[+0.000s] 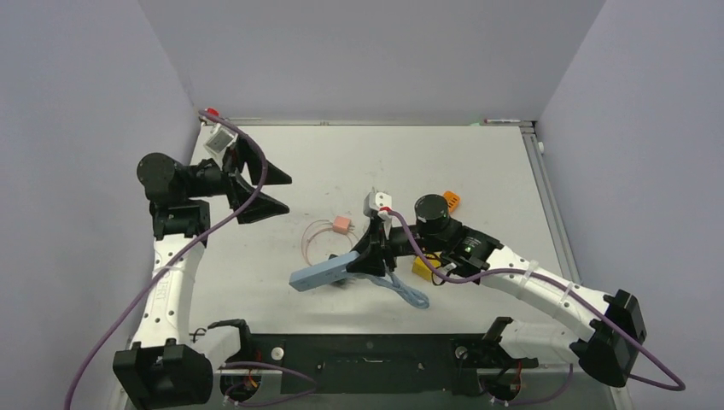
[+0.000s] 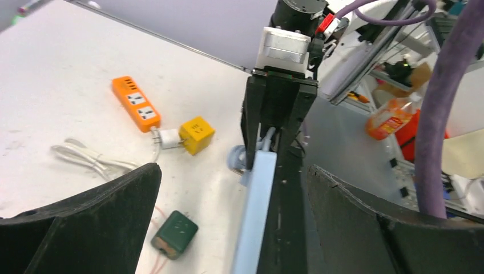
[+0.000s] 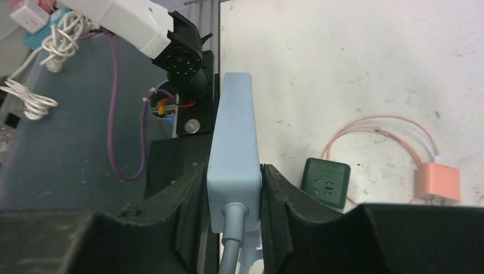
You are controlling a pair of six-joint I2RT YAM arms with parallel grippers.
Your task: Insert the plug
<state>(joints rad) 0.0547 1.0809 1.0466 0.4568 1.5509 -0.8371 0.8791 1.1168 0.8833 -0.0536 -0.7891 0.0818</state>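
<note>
My right gripper [image 1: 363,256] [image 3: 233,171] is shut on the cable end of a light blue power strip [image 1: 323,272] [image 3: 234,137] [image 2: 255,217]. The strip points toward the table's left side, and its grey cable [image 1: 408,290] trails behind the fingers. A pink plug [image 1: 341,224] [image 3: 438,181] with a thin pink cable lies just beyond the strip. Beside the strip sits a green socket cube [image 3: 326,181] [image 2: 175,234]. My left gripper [image 1: 277,192] [image 2: 232,171] hangs open at the back left, facing the strip, with nothing between its fingers.
A yellow cube [image 1: 423,266] [image 2: 197,135] with a white plug [image 2: 169,138] in it lies right of my right gripper. An orange power strip [image 1: 451,202] [image 2: 136,103] lies farther back. A white cable [image 2: 85,158] coils nearby. The black base rail [image 1: 367,354] runs along the near edge.
</note>
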